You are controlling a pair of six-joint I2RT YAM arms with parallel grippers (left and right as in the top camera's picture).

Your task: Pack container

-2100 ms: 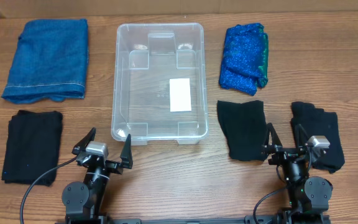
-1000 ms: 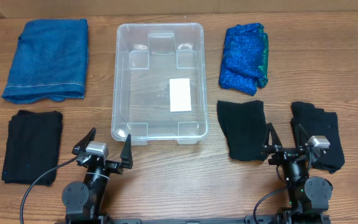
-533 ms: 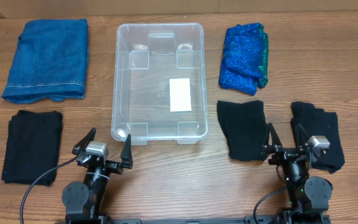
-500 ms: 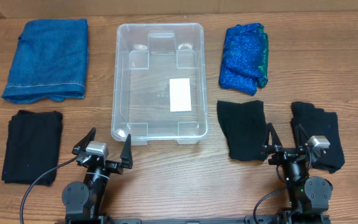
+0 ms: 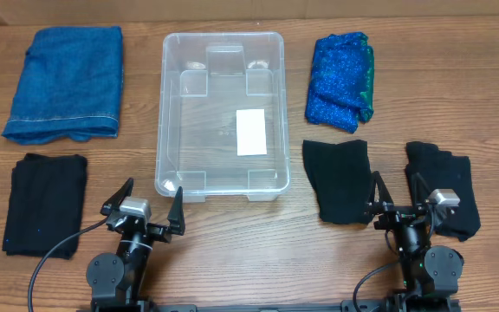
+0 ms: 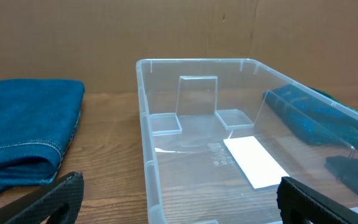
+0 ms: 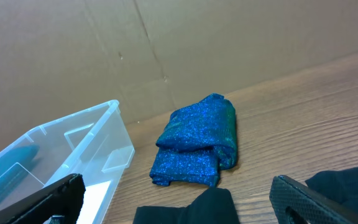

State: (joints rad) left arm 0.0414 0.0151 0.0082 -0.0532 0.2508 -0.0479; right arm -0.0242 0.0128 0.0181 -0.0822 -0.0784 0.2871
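Observation:
The clear container (image 5: 160, 130) stands empty in the middle of the table, a white label (image 5: 250, 133) on its bottom. My left gripper (image 5: 152, 192) sits open just in front of its near-left corner, nothing between the fingers. In the left wrist view the container (image 6: 143, 124) fills the space ahead of the open left gripper (image 6: 179, 205). My right gripper (image 5: 395, 186) is open at the front right, between two black cloths. The right wrist view has the container (image 7: 73, 143) at the left.
A folded blue denim cloth (image 5: 63, 82) lies at the back left, with a black cloth (image 5: 44, 202) in front of it. A sparkly blue cloth (image 5: 340, 80) lies right of the container. Two black cloths (image 5: 339, 178) (image 5: 444, 195) flank the right gripper.

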